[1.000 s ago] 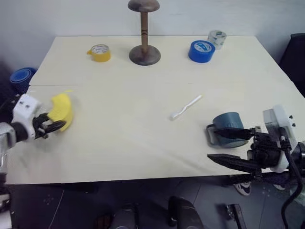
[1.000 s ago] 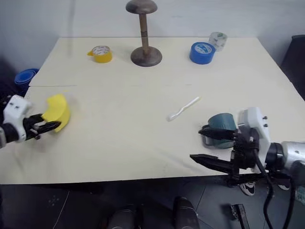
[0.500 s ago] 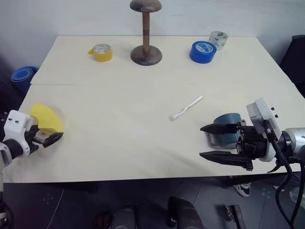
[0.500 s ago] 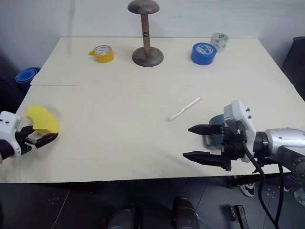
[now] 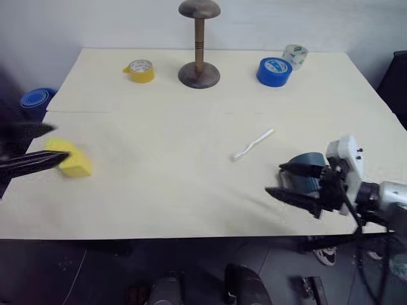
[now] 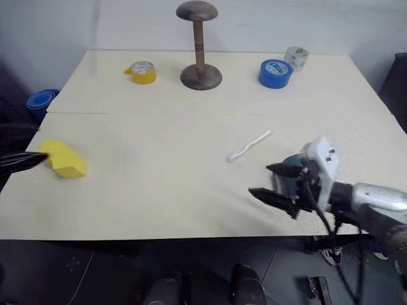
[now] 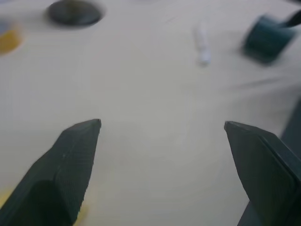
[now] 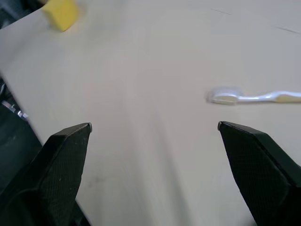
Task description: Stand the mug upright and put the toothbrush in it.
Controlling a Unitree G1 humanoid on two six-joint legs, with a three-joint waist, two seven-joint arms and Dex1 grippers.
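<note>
1. Teal ribbed mug (image 5: 307, 173) lies on its side near the table's (image 5: 191, 114) right front edge, close against my right gripper (image 5: 287, 180), whose jaws gape empty. I judge a careless nudge could roll it off that edge.
2. White toothbrush (image 5: 252, 143) lies flat just left and beyond the mug; sweeping past might flick it away.
3. My left gripper (image 5: 44, 145) stands spread and empty beside the yellow block (image 5: 71, 160), far left.
4. Mug looks rigid, its mouth and handle hidden.
</note>
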